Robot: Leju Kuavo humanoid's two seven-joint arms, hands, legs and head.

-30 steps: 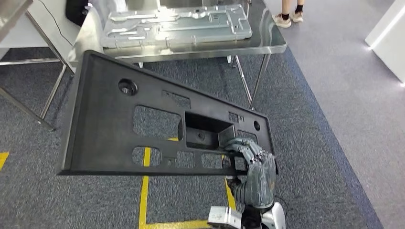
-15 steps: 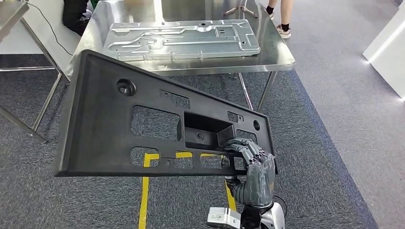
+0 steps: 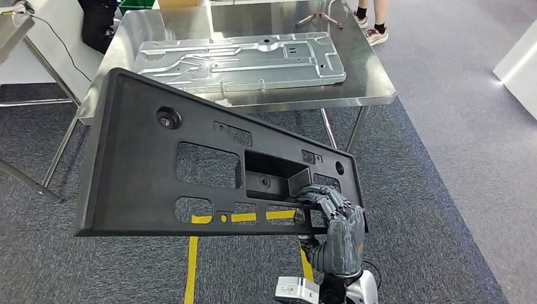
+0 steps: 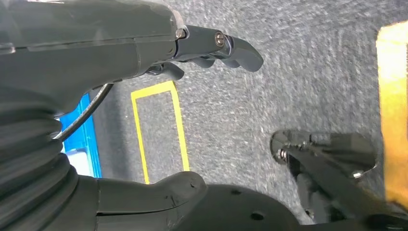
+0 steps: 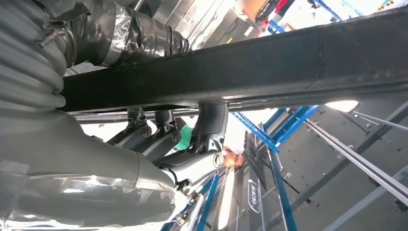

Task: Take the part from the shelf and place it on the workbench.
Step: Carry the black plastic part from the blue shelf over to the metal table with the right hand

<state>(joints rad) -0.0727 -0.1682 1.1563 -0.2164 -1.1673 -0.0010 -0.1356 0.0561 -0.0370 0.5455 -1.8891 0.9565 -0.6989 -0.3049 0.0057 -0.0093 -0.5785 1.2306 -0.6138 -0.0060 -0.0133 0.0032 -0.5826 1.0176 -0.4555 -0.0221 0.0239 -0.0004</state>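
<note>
**benchbot_42:** Black plastic, that's what it's carrying: a big flat black plastic panel with rectangular cutouts (image 3: pixel 209 164), gripped by the robot's right hand (image 3: pixel 335 225) at the panel's lower right corner. The fingers (image 3: pixel 320 195) are hooked over the rim of a cutout next to the boxy recess, so that hand is clamped on the part, not spread

**servo_sue:** and where's the drop-off from there?

**benchbot_42:** Straight ahead. The shiny stainless steel worktop (image 3: pixel 373 82) sits beyond the panel's top edge, and from the head view the upper left corner already overlaps its near edge, though I can't tell if it's actually over it or just in front. The panel's long axis runs left to right, tilted, with the left end higher and the right end low by the hand

**servo_sue:** anything on the steel already?

**benchbot_42:** Yeah, a stamped silver sheet-metal plate (image 3: pixel 240 60) lies across most of it, long side parallel to the near edge. My guess is the panel has to go up and forward and get levelled out

**servo_sue:** left hand helping?

**benchbot_42:** Nope. The left hand (image 4: pixel 144 43) hangs over grey carpet, its fingers (image 4: pixel 235 48) loosely apart with nothing in them. The right does all the holding, off-centre at that, so I'd expect the far end to want to sag
</note>
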